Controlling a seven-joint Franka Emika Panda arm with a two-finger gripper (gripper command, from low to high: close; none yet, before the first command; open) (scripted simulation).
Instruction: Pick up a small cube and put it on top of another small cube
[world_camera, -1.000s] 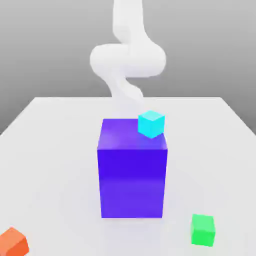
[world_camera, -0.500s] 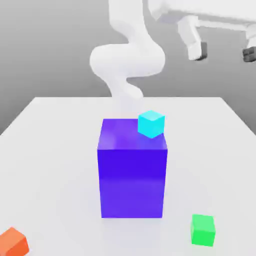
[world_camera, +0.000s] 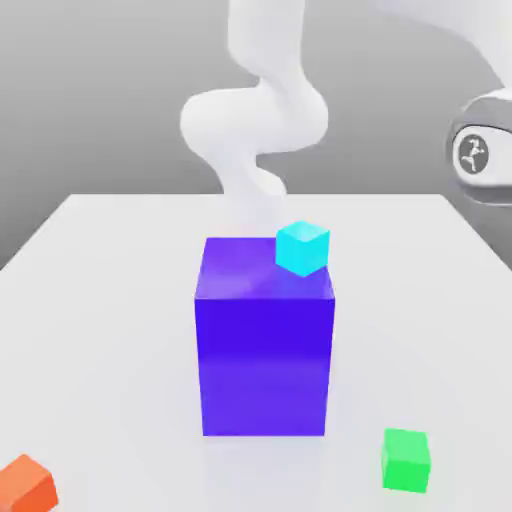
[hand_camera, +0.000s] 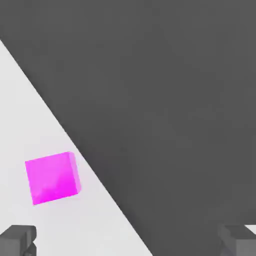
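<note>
Four Small Cubes Are Waiting as the Claw Is Hanging Wide

From where I'm standing, the claw (hand_camera: 128, 241) is holding its two fingers well apart, with nothing sitting between them. A magenta cube (hand_camera: 52, 178) is lying on the white bench (world_camera: 110, 330) near its edge, just beside a dark area beyond. The white arm (world_camera: 255, 120) is rising behind the bench, and a rounded joint with a round emblem is hanging at the exterior view's right.

A big blue-violet block (world_camera: 264, 365) is standing upright in the middle, and a cyan cube (world_camera: 302, 249) is resting on top, toward the exterior view's right. A green cube (world_camera: 405, 461) is sitting near the block's front, on the exterior view's right; an orange cube (world_camera: 27, 486) is sitting at the exterior view's far left.
</note>
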